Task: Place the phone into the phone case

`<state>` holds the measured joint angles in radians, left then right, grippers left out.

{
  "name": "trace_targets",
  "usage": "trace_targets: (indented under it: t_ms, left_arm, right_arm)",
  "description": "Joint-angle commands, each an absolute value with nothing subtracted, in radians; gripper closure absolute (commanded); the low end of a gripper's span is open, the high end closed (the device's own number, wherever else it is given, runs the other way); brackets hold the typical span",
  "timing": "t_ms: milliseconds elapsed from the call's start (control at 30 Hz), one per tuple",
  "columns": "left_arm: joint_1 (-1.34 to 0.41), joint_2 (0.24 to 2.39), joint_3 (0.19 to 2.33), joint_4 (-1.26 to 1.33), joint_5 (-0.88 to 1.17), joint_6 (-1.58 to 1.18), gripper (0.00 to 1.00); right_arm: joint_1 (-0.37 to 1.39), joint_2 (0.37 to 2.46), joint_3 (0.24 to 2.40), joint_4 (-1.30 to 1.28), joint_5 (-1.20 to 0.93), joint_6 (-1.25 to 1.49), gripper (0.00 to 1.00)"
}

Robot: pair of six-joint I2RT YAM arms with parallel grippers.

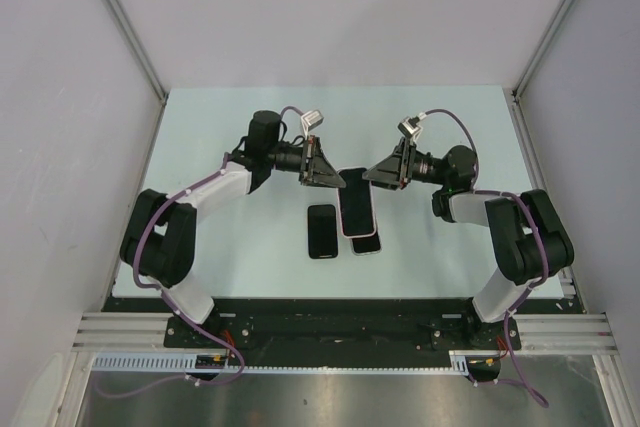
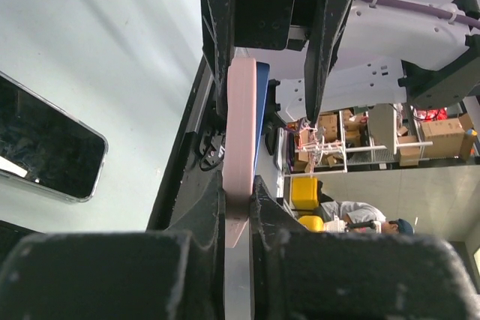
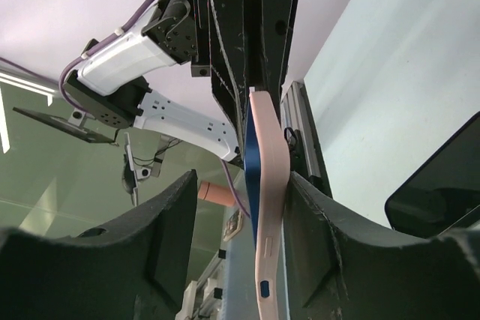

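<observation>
The pink phone case (image 1: 358, 209), with a blue phone (image 2: 259, 110) inside, is clamped by the left gripper (image 1: 325, 175) at 9 o'clock while the right gripper (image 1: 383, 173) is part open around it at 3 o'clock.

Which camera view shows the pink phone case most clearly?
The top external view: the whole pink phone case shows face-on, between left end effector and right end effector. Both wrist views show only its thin pink edge between dark fingers.
</observation>
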<state>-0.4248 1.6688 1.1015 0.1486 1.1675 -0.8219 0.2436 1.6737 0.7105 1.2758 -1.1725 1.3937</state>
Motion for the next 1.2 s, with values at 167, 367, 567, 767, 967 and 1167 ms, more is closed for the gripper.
trace_targets:
  t_ms: [167,367,567,767,967,1167]
  left_arm:
    - [-0.423,1.617,1.141,0.152,1.292,-0.804,1.0]
    - [-0.426,1.614,1.123,0.15,1.293,-0.796,1.0]
    - [-0.425,1.626,1.131,0.144,1.29,-0.808,1.0]
    - [-0.426,1.634,1.137,0.13,1.273,-0.801,1.0]
    - [-0.437,1.623,1.135,0.129,1.262,-0.808,1.0]
    - [-0.436,1.614,1.135,0.13,1.223,-0.824,1.0]
  right_arm:
    - [0.233,1.635,0.732,1.304,-1.141,1.344,0.57]
    - [0.23,1.634,0.73,1.313,-1.14,1.348,0.85]
    - [0.229,1.621,0.732,1.315,-1.147,1.332,1.0]
    - [0.23,1.597,0.73,1.281,-1.152,1.295,0.64]
    - [0.244,1.575,0.732,1.206,-1.166,1.237,0.54]
    - [0.255,1.523,0.732,0.954,-1.149,1.033,0.57]
